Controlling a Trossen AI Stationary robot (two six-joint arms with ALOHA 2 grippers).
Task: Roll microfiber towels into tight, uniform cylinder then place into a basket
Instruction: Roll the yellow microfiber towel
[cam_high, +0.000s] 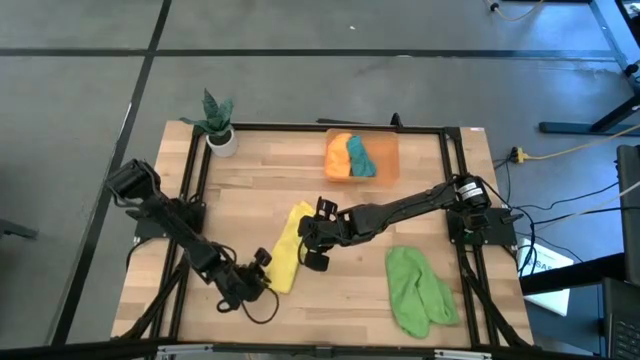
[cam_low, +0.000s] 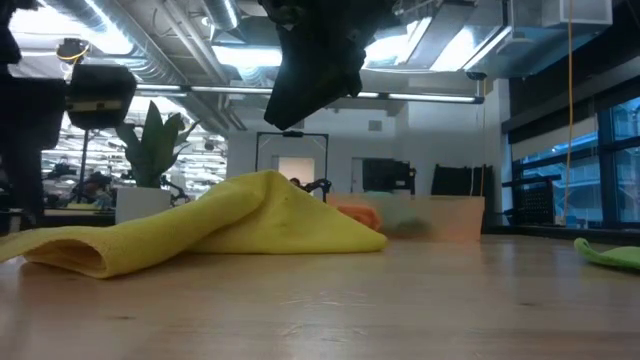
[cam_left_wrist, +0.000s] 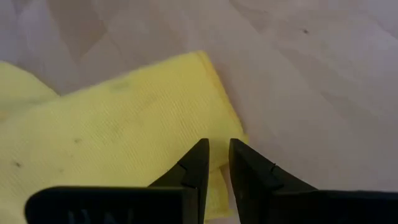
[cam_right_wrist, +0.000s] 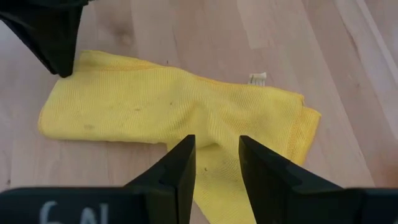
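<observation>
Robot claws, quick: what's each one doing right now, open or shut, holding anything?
Left gripper: slightly open, over the yellow towel's corner; a grip cannot be told.
Right gripper: open above the same towel, holding nothing.

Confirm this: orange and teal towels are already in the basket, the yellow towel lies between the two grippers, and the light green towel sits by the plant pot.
One thing is off: the light green towel is not by the plant pot. The high view shows it at the opposite corner of the table, on the right arm's side. The orange towel and teal towel are in the basket, and the yellow towel lies between the grippers.
</observation>
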